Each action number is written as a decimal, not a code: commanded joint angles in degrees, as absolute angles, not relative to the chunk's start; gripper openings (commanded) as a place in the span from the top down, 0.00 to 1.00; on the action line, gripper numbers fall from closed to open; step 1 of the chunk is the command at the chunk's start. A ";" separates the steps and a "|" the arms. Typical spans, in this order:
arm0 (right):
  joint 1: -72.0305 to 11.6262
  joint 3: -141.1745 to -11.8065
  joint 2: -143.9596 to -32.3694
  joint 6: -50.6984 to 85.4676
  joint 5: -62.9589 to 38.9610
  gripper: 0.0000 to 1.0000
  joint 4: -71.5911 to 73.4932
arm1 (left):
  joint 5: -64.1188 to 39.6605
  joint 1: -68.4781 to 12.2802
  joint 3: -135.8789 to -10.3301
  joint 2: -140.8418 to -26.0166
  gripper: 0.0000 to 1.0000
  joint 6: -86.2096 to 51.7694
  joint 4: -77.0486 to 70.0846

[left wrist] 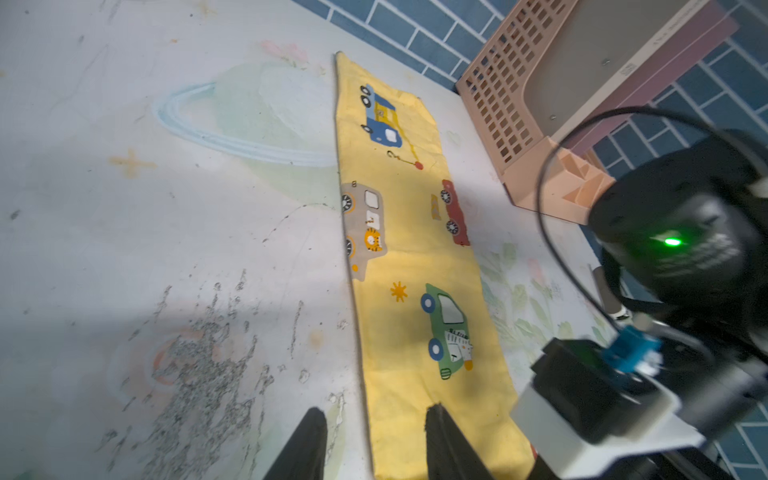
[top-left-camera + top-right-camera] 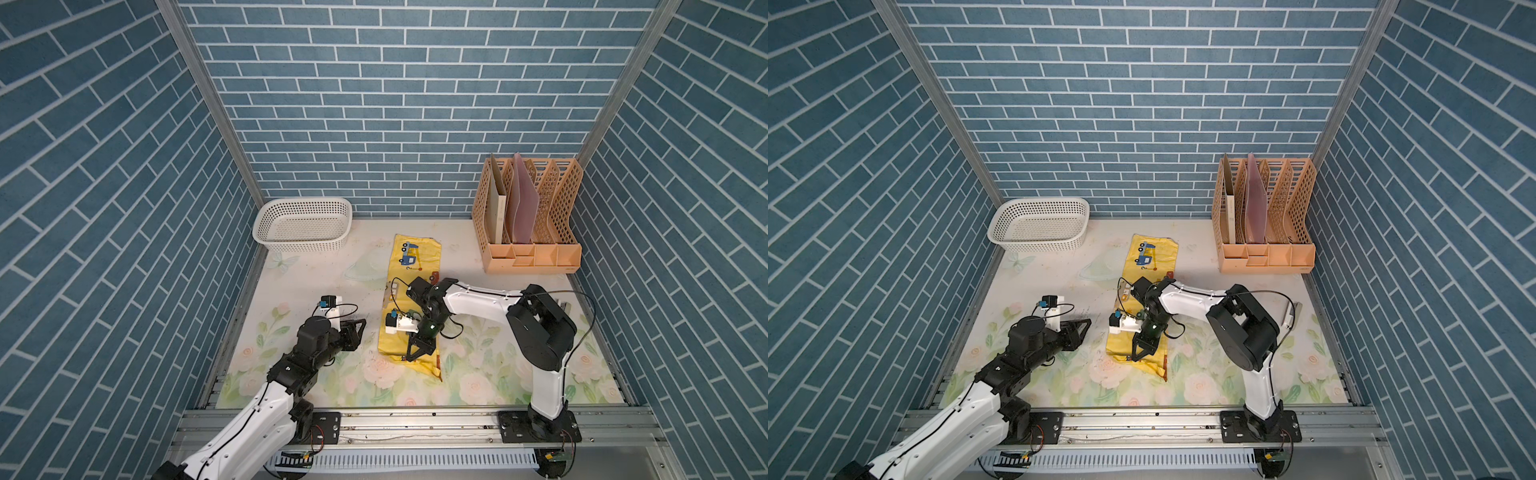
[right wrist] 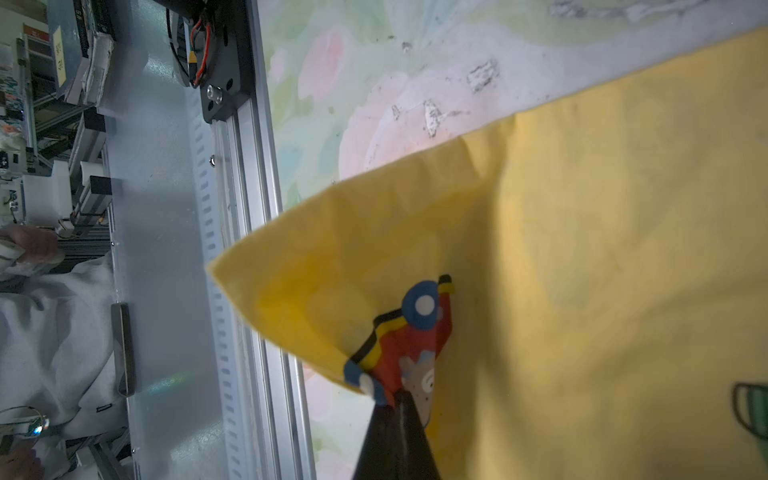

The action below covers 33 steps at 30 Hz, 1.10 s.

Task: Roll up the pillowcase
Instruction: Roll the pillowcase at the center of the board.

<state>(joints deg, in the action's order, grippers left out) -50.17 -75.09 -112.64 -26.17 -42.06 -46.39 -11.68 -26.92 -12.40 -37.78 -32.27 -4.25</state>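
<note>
I see the pillowcase [image 2: 424, 268] as bright yellow w/ cartoon vehicles: blue truck, tan car, red car, green car w/ blue wheels. Table cover [image 2: 316, 282] is pale w/ faded pink roses, green leaves & grey scuffs; walls [image 2: 415, 104] are blue brick w/ white grout lines. Basket [image 2: 301, 245] is white, perforated; file rack [image 2: 565, 195] is peach lattice w/ tan & mauve-pink sheets.

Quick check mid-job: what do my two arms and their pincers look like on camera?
Left arm and right arm: white shells, black joints, thin black cables looping at the wrists. Left pincer and right pincer: black tapering fingers. White camera mounts with blue plugs; green light on the right wrist.
</note>
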 commanded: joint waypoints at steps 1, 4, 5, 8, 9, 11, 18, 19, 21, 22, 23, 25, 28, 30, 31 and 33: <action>-49.10 -80.06 -113.98 -30.69 -45.51 1.00 -50.59 | -13.44 -29.18 -9.32 -34.64 0.57 -31.16 -8.29; -49.05 -85.45 -117.31 -31.08 -45.05 1.00 -53.94 | -11.94 -31.00 -8.35 -34.01 0.57 -31.56 -9.63; -49.04 -87.32 -118.63 -31.20 -45.09 1.00 -55.40 | -10.82 -31.26 -8.24 -34.03 0.57 -31.71 -9.43; -48.98 -89.26 -121.35 -32.42 -44.57 1.00 -57.38 | -10.34 -31.47 -6.88 -33.02 0.57 -32.27 -10.19; -48.90 -89.13 -121.83 -32.24 -43.64 1.00 -57.20 | -10.61 -31.56 -6.60 -32.30 0.57 -32.42 -9.74; -48.59 -89.83 -122.71 -32.40 -43.16 1.00 -57.61 | -11.14 -31.74 -6.03 -30.31 0.58 -31.76 -8.62; -47.81 -92.92 -125.16 -31.85 -41.34 1.00 -56.77 | -13.55 -33.32 -4.38 -23.68 0.62 -30.99 -7.75; -47.73 -93.64 -125.35 -31.96 -41.45 1.00 -56.92 | -13.70 -33.83 -4.05 -23.60 0.62 -30.86 -8.32; -47.49 -94.81 -126.63 -31.71 -41.21 1.00 -56.84 | -15.29 -34.65 -3.61 -25.40 0.64 -31.06 -10.65; -47.38 -95.65 -127.40 -31.66 -41.37 1.00 -57.10 | -15.83 -35.41 -3.54 -27.15 0.65 -31.27 -12.16; -47.38 -96.50 -127.91 -31.84 -41.42 1.00 -57.45 | -14.98 -36.43 -3.57 -28.84 0.67 -31.66 -13.27; -47.32 -97.68 -128.53 -31.85 -41.04 1.00 -57.56 | -13.46 -38.53 -3.70 -31.99 0.67 -31.83 -15.68; -47.09 -99.06 -129.59 -31.92 -40.70 1.00 -58.27 | -10.74 -40.79 -3.85 -36.25 0.71 -32.08 -19.01; -46.91 -99.35 -129.94 -31.91 -40.53 1.00 -58.30 | -9.75 -41.51 -4.01 -40.16 0.71 -32.08 -20.65; -46.86 -99.46 -130.06 -31.91 -40.32 1.00 -58.35 | -9.07 -41.94 -4.07 -41.47 0.72 -32.20 -21.57; -46.67 -99.56 -130.40 -31.86 -40.16 1.00 -58.21 | -8.51 -42.53 -3.71 -43.52 0.73 -32.59 -24.29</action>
<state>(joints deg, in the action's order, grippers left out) -47.13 -98.37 -129.34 -30.06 -40.71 -56.07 -10.59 -41.60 -4.43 -41.78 -32.49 -18.46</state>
